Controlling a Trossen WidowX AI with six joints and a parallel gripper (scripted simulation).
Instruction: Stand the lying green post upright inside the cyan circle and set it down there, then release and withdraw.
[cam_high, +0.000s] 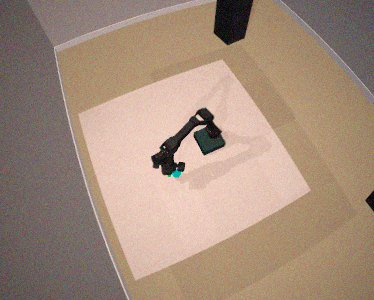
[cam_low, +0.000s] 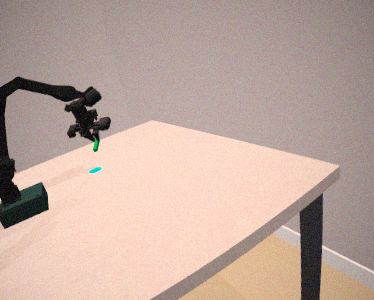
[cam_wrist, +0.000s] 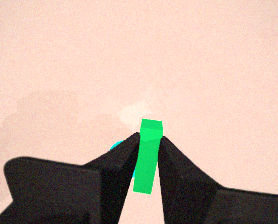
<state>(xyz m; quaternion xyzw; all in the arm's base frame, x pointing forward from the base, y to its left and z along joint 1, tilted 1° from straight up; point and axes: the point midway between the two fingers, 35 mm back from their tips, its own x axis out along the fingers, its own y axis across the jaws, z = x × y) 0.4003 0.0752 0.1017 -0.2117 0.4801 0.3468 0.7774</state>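
Insp. A: Gripper status?
Insp. B: Gripper (cam_high: 170, 173) (cam_low: 95, 141) (cam_wrist: 149, 139) closed on green post (cam_high: 169, 175) (cam_low: 96, 145) (cam_wrist: 148, 155); post btwn both fingertips, approx. midway in wrist view.
A: Post position?
B: Held in air above tabletop (cam_high: 200, 225) (cam_low: 200, 200) (cam_wrist: 210, 60), not in contact. Ext. view: steep, slight tilt, lower end free.
A: Target?
B: Cyan circle (cam_high: 176, 174) (cam_low: 95, 170) (cam_wrist: 116, 145) flat on tabletop; ext. view puts it below post. Wrist view: partly hidden behind one finger, edge showing just beside post.
A: Placement?
B: Not set down; no release.
A: Arm & base?
B: Black arm (cam_high: 186, 132) (cam_low: 45, 88) bent, reaching out from dk. green base block (cam_high: 210, 145) (cam_low: 31, 204) on same tabletop. Shadows noted, top view.
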